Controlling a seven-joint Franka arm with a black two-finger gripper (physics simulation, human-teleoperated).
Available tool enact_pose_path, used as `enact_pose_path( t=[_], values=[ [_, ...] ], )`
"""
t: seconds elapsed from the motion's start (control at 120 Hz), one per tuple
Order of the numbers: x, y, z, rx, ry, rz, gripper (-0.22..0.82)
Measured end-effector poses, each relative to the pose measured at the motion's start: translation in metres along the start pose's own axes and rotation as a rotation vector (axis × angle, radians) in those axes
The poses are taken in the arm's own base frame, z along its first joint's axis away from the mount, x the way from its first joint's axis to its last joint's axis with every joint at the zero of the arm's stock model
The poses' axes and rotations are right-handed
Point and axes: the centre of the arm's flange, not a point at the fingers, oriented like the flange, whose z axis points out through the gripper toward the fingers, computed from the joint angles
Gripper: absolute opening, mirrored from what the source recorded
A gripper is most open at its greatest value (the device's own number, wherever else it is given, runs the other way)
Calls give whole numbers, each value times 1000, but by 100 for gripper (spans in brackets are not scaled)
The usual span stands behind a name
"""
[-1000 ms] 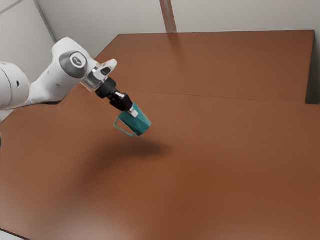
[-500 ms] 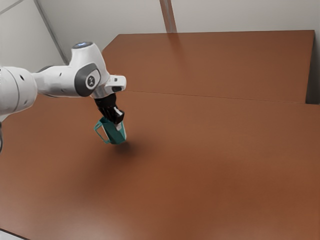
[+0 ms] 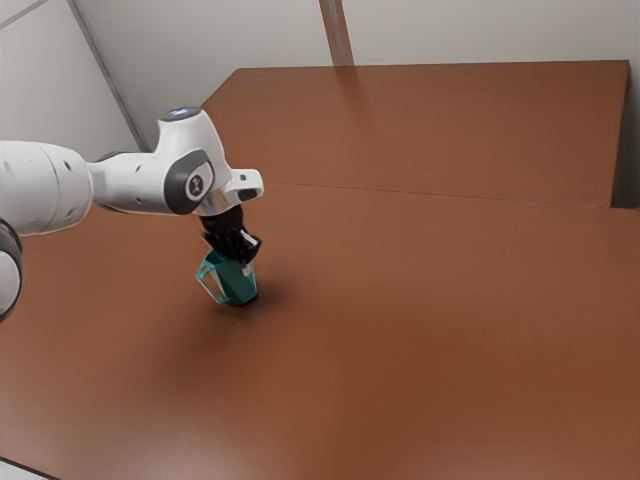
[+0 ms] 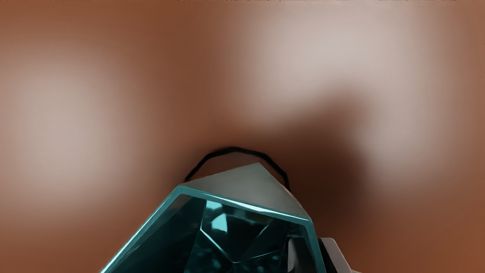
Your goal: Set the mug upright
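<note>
One mug (image 3: 238, 286) | mouth up, axis tilted | handle (image 3: 209, 290) toward exterior view's left | gripper (image 3: 246, 267) clamped on it

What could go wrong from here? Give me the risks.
The teal mug leans a little, so it could rock or topple if the gripper let go now. The fingers grip its wall near the rim, so it might pivot between them if its base pressed unevenly on the table.

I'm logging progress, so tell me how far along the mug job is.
Looks nearly done: the mug's open end faces up, though slightly tilted. In hand: the gripper pinches its wall. Left, it seems: level it, settle its base on the table, let go.
</note>
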Motion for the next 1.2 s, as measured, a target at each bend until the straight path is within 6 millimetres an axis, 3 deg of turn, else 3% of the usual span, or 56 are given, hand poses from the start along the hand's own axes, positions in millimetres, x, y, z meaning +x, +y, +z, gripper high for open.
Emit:
enact_pose_path(
  t=[0.167,0.275,0.4,0.567,0.675,0.817,0.967,1.2],
  values=[
    [1,5,-10,-5,20,-19,22],
    [-2,9,-39,-2,63,-29,37],
    [-4,14,-75,-15,101,-42,48],
    [8,14,-125,-45,123,-60,55],
    [15,14,-173,-50,147,-60,57],
    [12,16,-217,-45,154,-55,59],
    [6,19,-238,-43,136,-53,60],
    [-1,18,-242,-48,95,-60,60]
  ],
)
